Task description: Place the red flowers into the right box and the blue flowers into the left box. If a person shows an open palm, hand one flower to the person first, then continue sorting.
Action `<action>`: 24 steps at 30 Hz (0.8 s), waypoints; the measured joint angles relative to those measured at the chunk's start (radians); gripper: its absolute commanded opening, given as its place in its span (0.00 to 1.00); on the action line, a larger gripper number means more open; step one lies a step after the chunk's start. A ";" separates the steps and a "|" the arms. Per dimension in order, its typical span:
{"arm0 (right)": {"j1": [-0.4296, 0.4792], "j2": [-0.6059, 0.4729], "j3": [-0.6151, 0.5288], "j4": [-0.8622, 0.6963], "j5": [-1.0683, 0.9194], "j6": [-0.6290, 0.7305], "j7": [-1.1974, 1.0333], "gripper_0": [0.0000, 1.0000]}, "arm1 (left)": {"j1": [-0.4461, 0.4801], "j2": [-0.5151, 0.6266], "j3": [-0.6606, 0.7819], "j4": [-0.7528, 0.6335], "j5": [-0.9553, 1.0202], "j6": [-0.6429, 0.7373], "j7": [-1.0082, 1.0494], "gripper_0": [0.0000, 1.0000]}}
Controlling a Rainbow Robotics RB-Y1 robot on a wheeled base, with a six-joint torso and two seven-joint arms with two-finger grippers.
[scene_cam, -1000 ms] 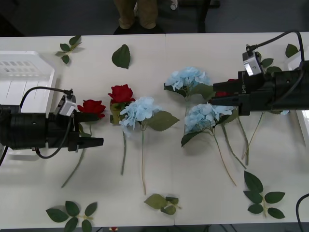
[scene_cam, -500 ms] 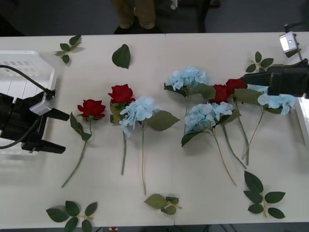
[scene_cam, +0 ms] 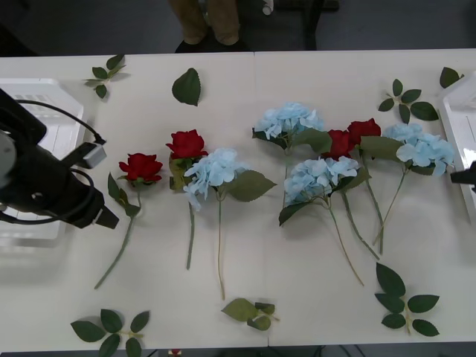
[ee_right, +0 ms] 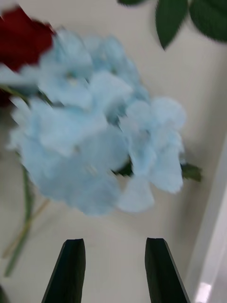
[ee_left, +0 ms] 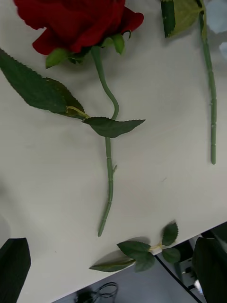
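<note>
Two red flowers [scene_cam: 141, 165] [scene_cam: 187, 143] lie left of centre and a pair [scene_cam: 351, 136] lies right of centre. Several blue flowers [scene_cam: 214, 169] are spread along the table's middle. My left gripper [scene_cam: 106, 216] hovers left of the leftmost rose, open [ee_left: 112, 265], above its stem [ee_left: 109, 165]. At the table's right edge, my right gripper [scene_cam: 467, 176] is open [ee_right: 113, 248] just short of the rightmost blue flower [ee_right: 94, 128]. The left box [scene_cam: 30, 104] sits far left, the right box [scene_cam: 455, 100] far right. A person's legs [scene_cam: 208, 22] stand beyond the table; the open palm is out of view.
Loose green leaf sprigs lie about: one near the front left [scene_cam: 111, 331], one at the front centre [scene_cam: 249, 312], one at the front right [scene_cam: 405, 301], and two sprigs and two single leaves [scene_cam: 187, 86] towards the back. Bare tabletop runs between the front sprigs.
Both arms have drawn back outward: the left one swung away to the left of the rose, the right one withdrew from the red pair to the right edge. The flowers have not moved.
</note>
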 measured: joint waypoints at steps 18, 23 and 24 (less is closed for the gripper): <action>0.056 0.206 0.000 0.005 0.062 -0.065 -0.105 0.37 | -0.186 -0.163 -0.433 0.121 -0.444 -0.112 0.443 1.00; 0.031 0.224 0.004 0.005 0.062 -0.126 -0.186 0.36 | -0.191 -0.163 -0.503 0.182 -0.500 -0.232 0.443 1.00; 0.027 0.225 0.009 0.005 0.062 -0.143 -0.198 0.37 | -0.191 -0.163 -0.511 0.193 -0.501 -0.244 0.443 1.00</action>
